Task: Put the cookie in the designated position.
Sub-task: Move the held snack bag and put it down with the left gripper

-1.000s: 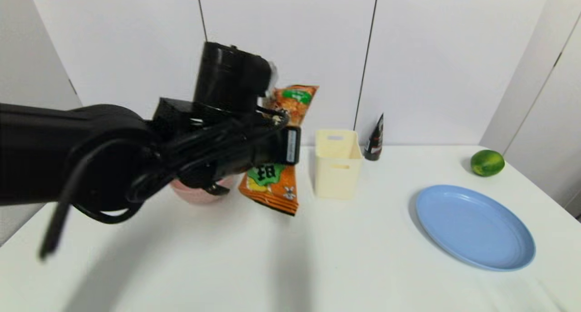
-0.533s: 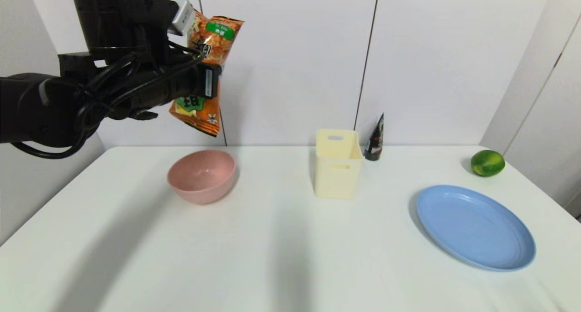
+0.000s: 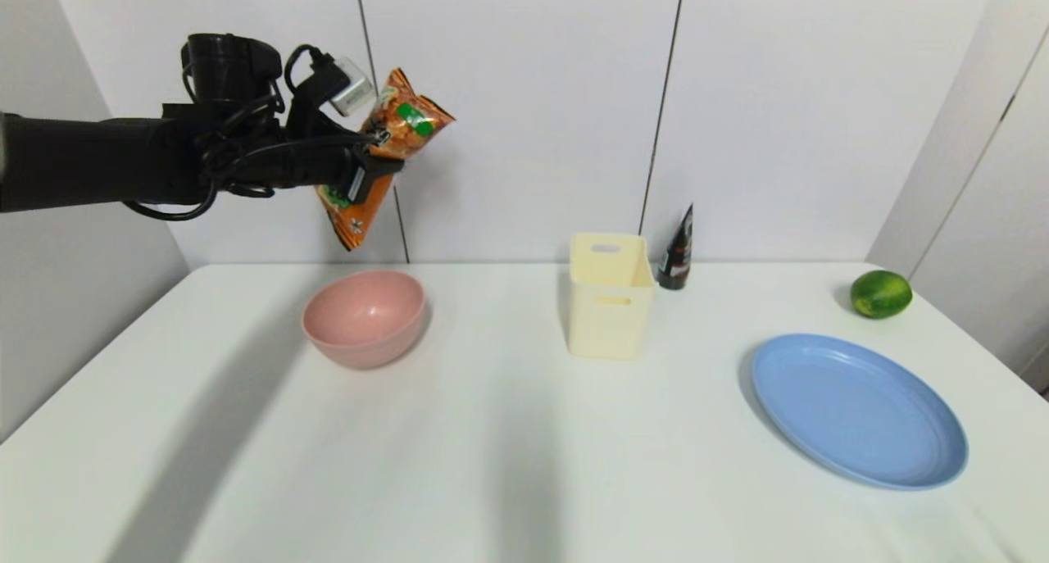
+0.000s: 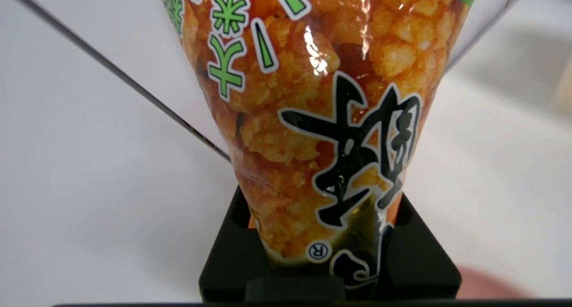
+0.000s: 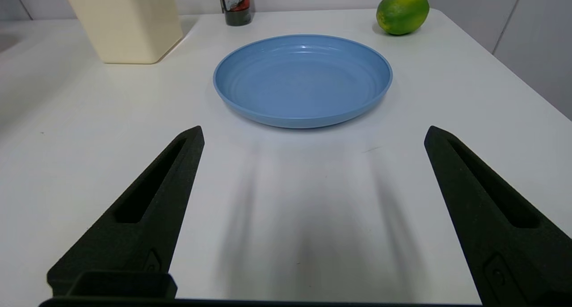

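My left gripper (image 3: 369, 165) is shut on the cookie (image 3: 379, 155), a long orange snack packet with green badge and black characters. The packet hangs tilted, high in the air above and slightly behind the pink bowl (image 3: 365, 317). In the left wrist view the cookie (image 4: 321, 119) fills the picture, pinched between the black fingers (image 4: 232, 258) near its lower end. My right gripper (image 5: 313, 164) is open and low over the table, in front of the blue plate (image 5: 303, 79); it is out of the head view.
A cream box (image 3: 610, 294) stands mid-table, with a dark bottle (image 3: 677, 251) behind it by the wall. The blue plate (image 3: 856, 409) lies on the right, with a lime (image 3: 880, 293) near the table's far right corner.
My left arm has lifted the cookie a little higher, then swung it back toward the wall; the packet has tilted.
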`<control>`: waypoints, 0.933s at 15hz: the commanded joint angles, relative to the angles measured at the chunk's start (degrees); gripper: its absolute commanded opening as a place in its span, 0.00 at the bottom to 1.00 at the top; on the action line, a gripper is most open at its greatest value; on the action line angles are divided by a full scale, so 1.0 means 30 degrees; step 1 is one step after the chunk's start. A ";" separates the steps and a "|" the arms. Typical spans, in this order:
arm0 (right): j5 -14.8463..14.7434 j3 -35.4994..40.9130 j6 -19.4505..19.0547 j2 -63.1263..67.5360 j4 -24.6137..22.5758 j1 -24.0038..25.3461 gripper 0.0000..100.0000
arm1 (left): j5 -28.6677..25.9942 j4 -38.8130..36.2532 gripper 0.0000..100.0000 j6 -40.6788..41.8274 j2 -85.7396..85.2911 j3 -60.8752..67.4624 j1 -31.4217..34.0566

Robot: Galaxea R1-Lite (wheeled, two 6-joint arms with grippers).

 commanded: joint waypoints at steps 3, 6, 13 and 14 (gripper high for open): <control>0.0002 0.0029 0.0010 0.0016 -0.0006 0.0010 1.00 | -0.0581 0.3324 0.00 0.4822 0.4869 -0.4373 0.1209; 0.0002 0.0029 0.0010 0.0016 -0.0006 0.0010 1.00 | -0.0610 0.3383 0.00 0.4910 0.5367 -0.4373 0.1209; 0.0002 0.0029 0.0010 0.0016 -0.0006 0.0010 1.00 | -0.0581 0.6049 1.00 0.4940 0.4694 -0.4373 0.1179; 0.0002 0.0029 0.0010 0.0016 -0.0006 0.0010 1.00 | -0.0581 0.6986 1.00 0.4793 0.4196 -0.4373 0.1209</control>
